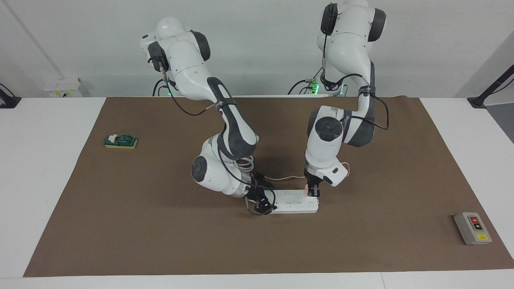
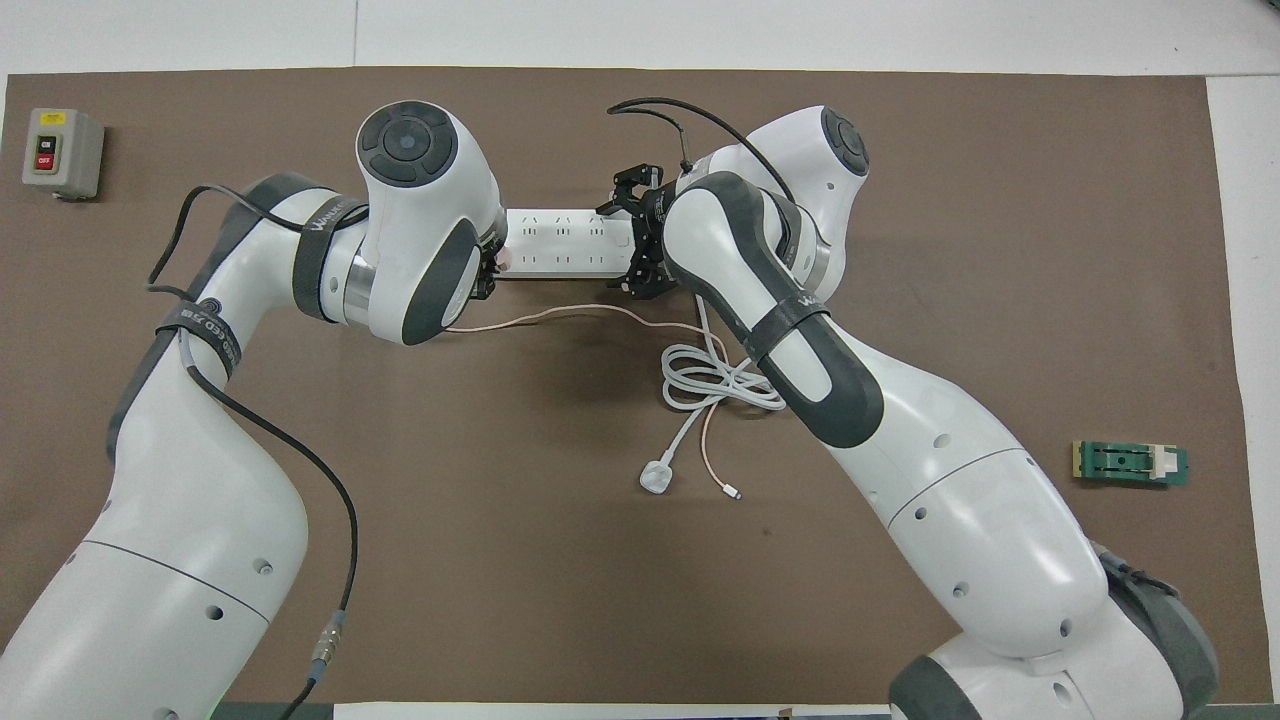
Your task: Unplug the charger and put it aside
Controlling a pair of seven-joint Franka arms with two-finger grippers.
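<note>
Your left hand (image 1: 313, 190) points straight down, clamped on the charger (image 1: 307, 188) at the strip's (image 1: 295, 202) end. Your right hand (image 1: 263, 202), wrist bent low, is open around the strip's other end.

we've got a plain white wall (image 1: 257, 40) along the top of the frame | white table (image 1: 44, 180) covered mid-frame by a big brown mat (image 1: 140, 241) | black clamp mounts (image 1: 488, 94) at upper left and upper right edges | even, soft light
</note>
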